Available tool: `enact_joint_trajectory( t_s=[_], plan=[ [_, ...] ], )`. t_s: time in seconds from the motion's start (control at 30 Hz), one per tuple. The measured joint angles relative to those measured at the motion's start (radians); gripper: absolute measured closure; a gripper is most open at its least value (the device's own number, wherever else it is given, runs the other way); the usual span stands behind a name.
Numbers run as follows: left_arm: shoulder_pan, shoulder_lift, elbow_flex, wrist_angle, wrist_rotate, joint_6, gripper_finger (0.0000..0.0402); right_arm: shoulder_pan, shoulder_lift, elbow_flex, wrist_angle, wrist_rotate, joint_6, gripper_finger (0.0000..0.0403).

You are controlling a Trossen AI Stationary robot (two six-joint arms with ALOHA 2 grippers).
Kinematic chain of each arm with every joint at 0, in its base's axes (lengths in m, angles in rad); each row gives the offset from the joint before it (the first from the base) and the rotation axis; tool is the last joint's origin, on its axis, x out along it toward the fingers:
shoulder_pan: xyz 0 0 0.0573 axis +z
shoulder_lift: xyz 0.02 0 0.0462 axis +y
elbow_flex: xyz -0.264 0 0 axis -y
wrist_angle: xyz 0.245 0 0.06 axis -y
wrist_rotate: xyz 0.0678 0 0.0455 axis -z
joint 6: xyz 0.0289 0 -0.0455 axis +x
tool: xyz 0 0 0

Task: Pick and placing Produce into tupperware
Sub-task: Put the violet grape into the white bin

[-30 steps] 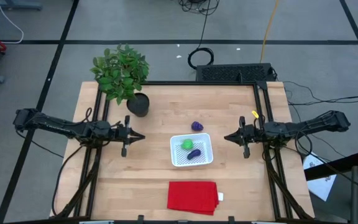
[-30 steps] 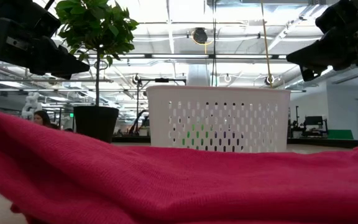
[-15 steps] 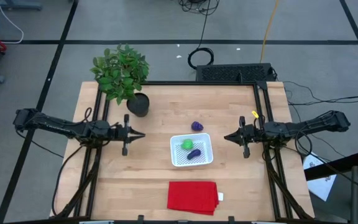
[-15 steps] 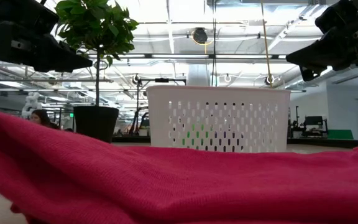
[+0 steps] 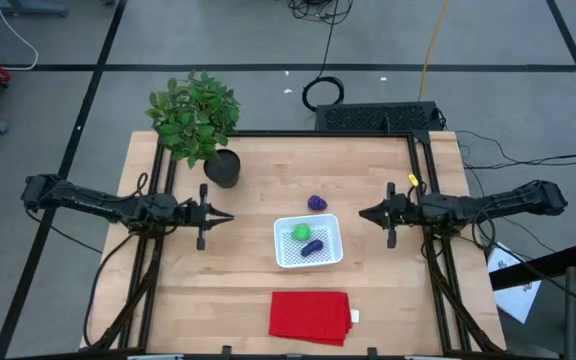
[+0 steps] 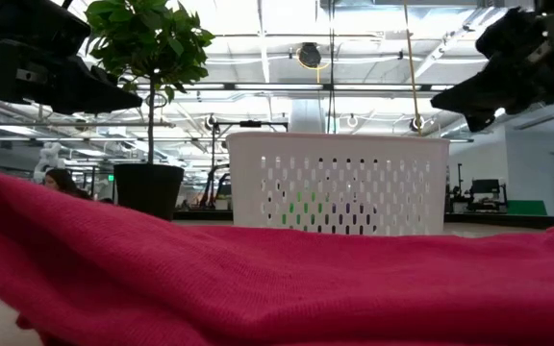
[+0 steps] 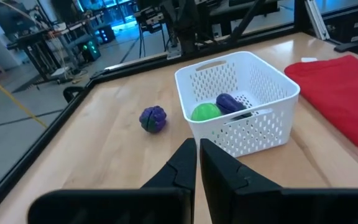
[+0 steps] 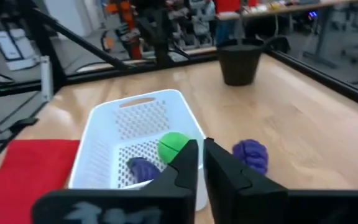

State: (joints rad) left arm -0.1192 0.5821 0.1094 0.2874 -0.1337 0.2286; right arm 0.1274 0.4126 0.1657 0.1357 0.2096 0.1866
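From above, I read the table (image 5: 238,300) left to right. My left gripper (image 5: 226,217) sits out at nine o'clock from the white tupperware (image 5: 330,240), well apart from it and above the wood. Its fingers (image 7: 182,163) are pressed nearly together with nothing between them. At about eleven o'clock from the container, near the table's far left corner, stands the potted plant (image 5: 196,120) in its dark pot.

The tupperware rests near the middle of the table. Inside it I see the round green piece (image 5: 301,232) toward the far-left part of the floor, and the elongated dark purple piece (image 5: 312,247) just beside it, toward five o'clock of the green one. In the left wrist view the two appear to touch. The rounded purple piece (image 5: 317,203) lies on the bare wood outside the container, at twelve o'clock from it, near the rim but not touching.

At six o'clock from the tupperware, by the near edge, the red folded cloth (image 5: 310,316) lies flat.

My right gripper (image 5: 365,213) hangs at three o'clock from the container, near it but clear of it, pointing toward it. Its fingers (image 8: 185,163) are also closed to a thin slit and carry nothing.
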Motion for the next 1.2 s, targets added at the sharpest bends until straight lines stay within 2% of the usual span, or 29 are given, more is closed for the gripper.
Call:
enact_joint_trajectory(
  t_s=[0.1,0.2,0.37,0.53,0.87,1.2],
  plan=[
    [0.000,0.000,0.000,0.000,0.000,0.003,0.0376,-0.043,0.043,0.068,-0.067,-0.004,0.011,0.0359],
    [0.000,0.000,0.000,0.000,0.000,0.003,0.0376,-0.093,0.111,0.191,-0.233,-0.005,0.011,0.0322],
    [0.000,0.000,0.000,0.009,-0.002,0.012,0.0376,-0.209,0.256,0.424,-0.501,-0.005,0.062,0.0255],
    [0.000,0.000,0.000,0.011,-0.006,0.037,0.0376,-0.323,0.426,0.606,-0.692,-0.014,0.029,0.0200],
    [0.000,0.000,0.000,0.009,-0.009,0.039,0.0376,-0.509,0.819,0.804,-0.747,-0.346,-0.203,0.0135],
    [0.000,0.000,0.000,-0.032,-0.009,0.007,0.0376,-0.567,1.058,1.005,-0.819,-0.369,-0.453,0.0120]
  ],
)
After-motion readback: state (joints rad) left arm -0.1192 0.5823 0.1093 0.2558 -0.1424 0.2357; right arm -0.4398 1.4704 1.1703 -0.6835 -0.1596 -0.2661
